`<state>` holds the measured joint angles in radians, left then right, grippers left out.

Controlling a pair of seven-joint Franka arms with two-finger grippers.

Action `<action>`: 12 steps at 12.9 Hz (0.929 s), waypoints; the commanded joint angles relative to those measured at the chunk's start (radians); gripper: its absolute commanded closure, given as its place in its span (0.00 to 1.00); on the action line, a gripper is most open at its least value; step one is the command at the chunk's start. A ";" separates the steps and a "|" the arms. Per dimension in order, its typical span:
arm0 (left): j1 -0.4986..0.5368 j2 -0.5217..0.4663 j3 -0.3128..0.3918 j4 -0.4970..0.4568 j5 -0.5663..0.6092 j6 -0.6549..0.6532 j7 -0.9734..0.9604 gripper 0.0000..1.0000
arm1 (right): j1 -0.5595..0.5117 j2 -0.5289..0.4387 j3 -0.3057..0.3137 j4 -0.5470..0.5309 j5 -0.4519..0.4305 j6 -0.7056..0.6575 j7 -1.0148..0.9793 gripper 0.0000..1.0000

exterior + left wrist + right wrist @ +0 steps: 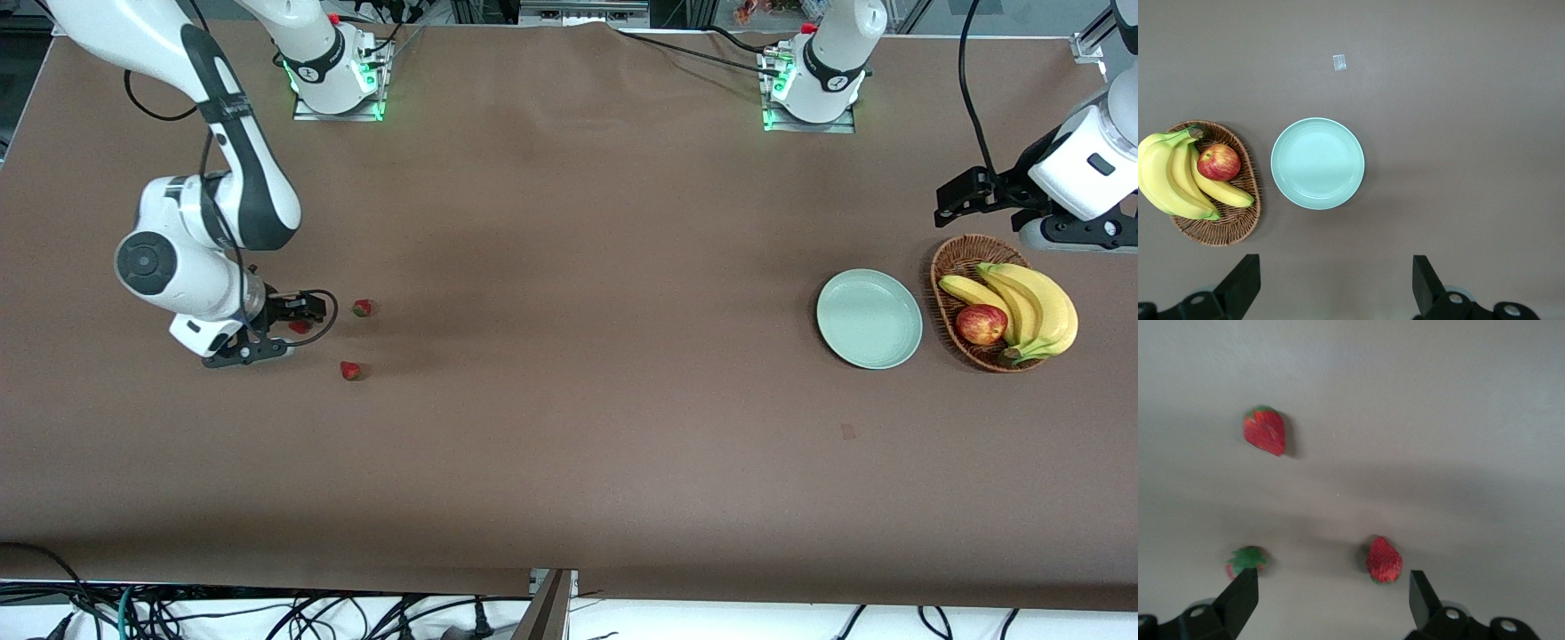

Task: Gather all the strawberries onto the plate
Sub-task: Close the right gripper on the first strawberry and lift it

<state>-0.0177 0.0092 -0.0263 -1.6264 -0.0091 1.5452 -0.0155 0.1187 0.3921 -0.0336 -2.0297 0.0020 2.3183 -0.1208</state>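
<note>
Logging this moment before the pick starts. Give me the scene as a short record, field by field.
strawberries: three on the table at the right arm's end, one, one, one under the right gripper
plate: holds nothing, beside the basket, toward the left arm's end
basket contents: bananas, apple
right gripper: open, low over the strawberries, holding nothing
left gripper: open, waits above plate and basket
task progress: no strawberry collected yet

A robotics lab: bolted arm bases (338, 76), loose cables (178, 613)
</note>
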 commanded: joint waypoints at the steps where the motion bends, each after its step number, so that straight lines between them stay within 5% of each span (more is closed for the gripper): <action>1: 0.004 -0.003 -0.004 -0.006 0.011 -0.002 0.012 0.00 | -0.028 0.016 0.001 -0.020 0.004 0.039 -0.066 0.00; 6: 0.004 -0.002 -0.004 -0.006 0.011 -0.002 0.012 0.00 | -0.086 0.103 -0.003 -0.021 0.004 0.118 -0.177 0.02; 12: 0.002 -0.002 -0.004 -0.007 0.011 -0.002 0.011 0.00 | -0.086 0.109 -0.002 -0.027 0.007 0.108 -0.163 0.32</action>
<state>-0.0177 0.0121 -0.0263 -1.6290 -0.0091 1.5452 -0.0155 0.0397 0.5112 -0.0426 -2.0424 0.0021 2.4231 -0.2807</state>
